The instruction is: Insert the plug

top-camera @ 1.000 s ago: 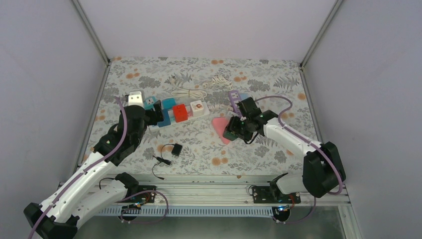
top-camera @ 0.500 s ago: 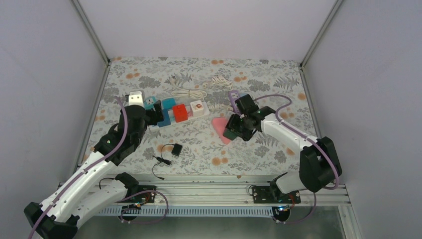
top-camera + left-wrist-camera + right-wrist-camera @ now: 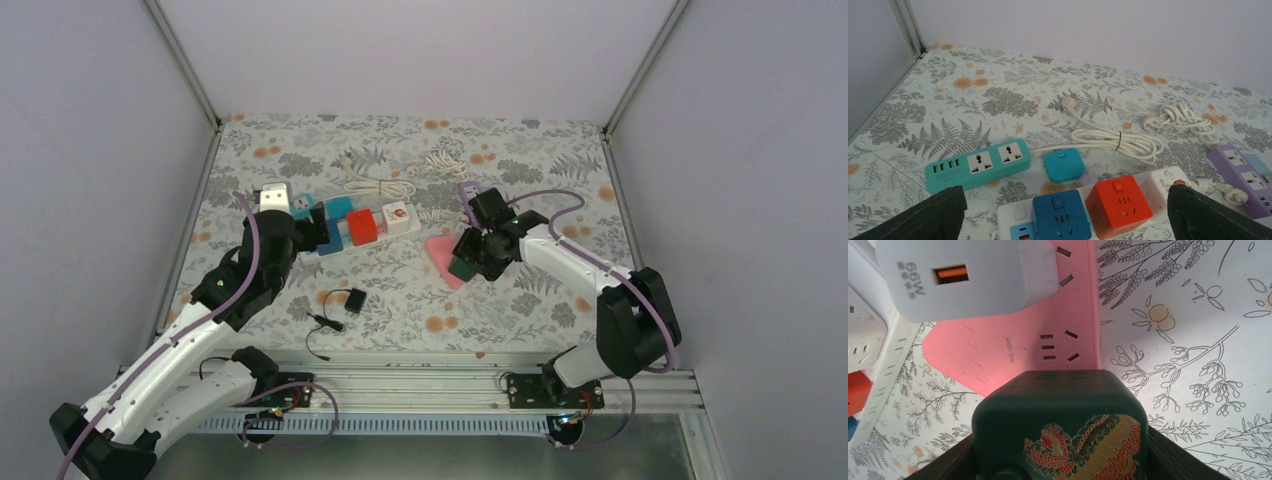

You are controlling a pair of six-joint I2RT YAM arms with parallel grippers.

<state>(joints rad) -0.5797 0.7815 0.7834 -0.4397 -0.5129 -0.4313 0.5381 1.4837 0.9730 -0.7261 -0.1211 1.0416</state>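
Right arm's elbow has swung inward; the right pincer (image 3: 464, 263) barely shifted. It clamps the dark green plug (image 3: 1060, 410) between its fingers, just over the free sockets of the pink strip (image 3: 998, 350) on the surface, beside a white charger (image 3: 968, 275). The left pincer (image 3: 1068, 210) gapes wide.

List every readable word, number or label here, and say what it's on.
"66W": upside down on the white charger; the smaller print beside it is unreadable.
"MAX 2500W": tiny, so only probably, on the pink power strip.
Teal power strip: print by its USB ports is too small to read.
Green plug: dragon picture only, no words.
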